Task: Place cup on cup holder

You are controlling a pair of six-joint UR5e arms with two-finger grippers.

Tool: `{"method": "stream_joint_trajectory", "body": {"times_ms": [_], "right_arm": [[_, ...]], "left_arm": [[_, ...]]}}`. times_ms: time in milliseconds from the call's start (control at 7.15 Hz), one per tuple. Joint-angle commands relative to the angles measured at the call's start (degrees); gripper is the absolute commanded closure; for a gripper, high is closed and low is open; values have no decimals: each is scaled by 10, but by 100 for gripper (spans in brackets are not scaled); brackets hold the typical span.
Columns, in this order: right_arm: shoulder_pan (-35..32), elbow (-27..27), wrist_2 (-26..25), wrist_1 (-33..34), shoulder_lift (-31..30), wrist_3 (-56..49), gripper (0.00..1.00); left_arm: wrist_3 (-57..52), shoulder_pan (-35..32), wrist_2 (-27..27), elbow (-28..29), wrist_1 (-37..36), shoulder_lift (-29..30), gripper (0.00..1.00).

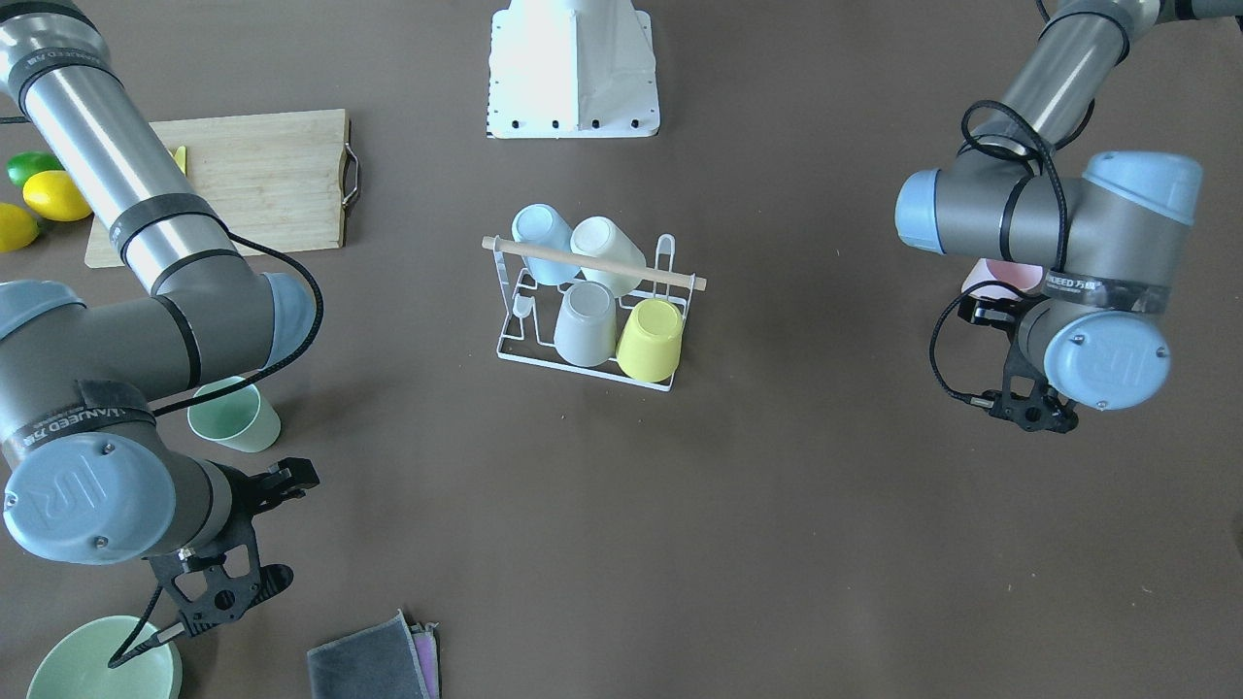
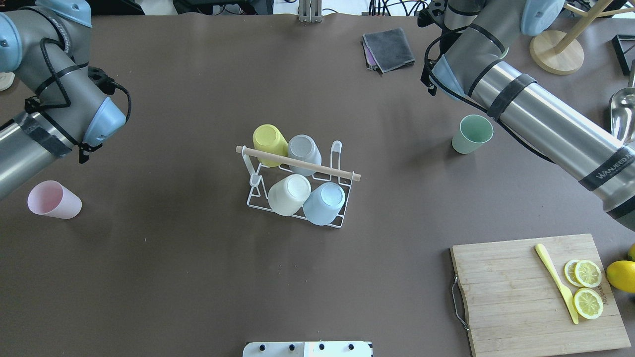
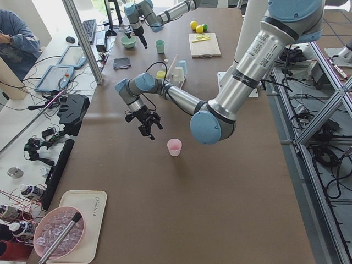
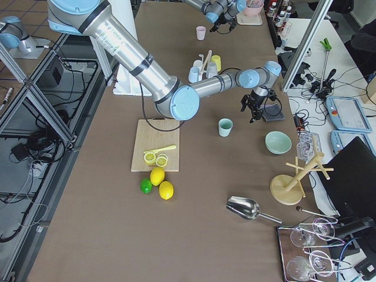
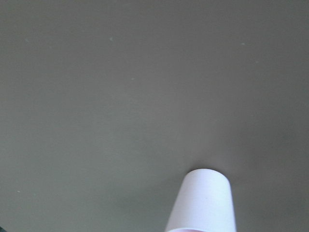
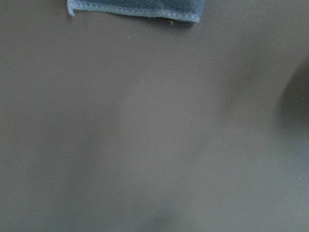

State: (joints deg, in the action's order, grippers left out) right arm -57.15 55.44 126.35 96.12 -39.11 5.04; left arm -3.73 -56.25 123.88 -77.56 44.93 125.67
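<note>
The white wire cup holder (image 2: 256,199) with a wooden rod handle (image 2: 297,163) stands mid-table. It holds a yellow, a grey, a cream and a light blue cup upside down; its prongs at one end are bare. A pink cup (image 2: 53,200) stands upright at the table's left. It also shows at the bottom of the left wrist view (image 5: 205,200). My left gripper (image 3: 149,127) hovers beside it, apart, looking open and empty. A green cup (image 2: 471,134) stands upright at the right. My right gripper (image 4: 251,113) hovers beyond it, apart, looking open and empty.
A cutting board (image 2: 511,287) with lemon slices and a yellow knife lies at the near right, with whole lemons (image 1: 53,194) beside it. A folded grey cloth (image 2: 389,48), a green bowl (image 1: 102,660) and a wooden stand (image 2: 555,52) lie along the far edge.
</note>
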Motion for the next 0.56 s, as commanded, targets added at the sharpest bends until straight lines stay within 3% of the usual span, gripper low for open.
{"method": "stream_joint_trajectory", "body": {"times_ms": [0, 280, 419], "right_arm": [[4, -52, 6, 49, 30, -40, 0], [6, -122, 14, 62, 56, -56, 0], [14, -138, 14, 76, 64, -60, 0]], "left_arm": [[-1, 44, 20, 45, -38, 36, 1], [-135, 62, -52, 78, -38, 50, 1], [-142, 62, -57, 99, -39, 53, 1]]}}
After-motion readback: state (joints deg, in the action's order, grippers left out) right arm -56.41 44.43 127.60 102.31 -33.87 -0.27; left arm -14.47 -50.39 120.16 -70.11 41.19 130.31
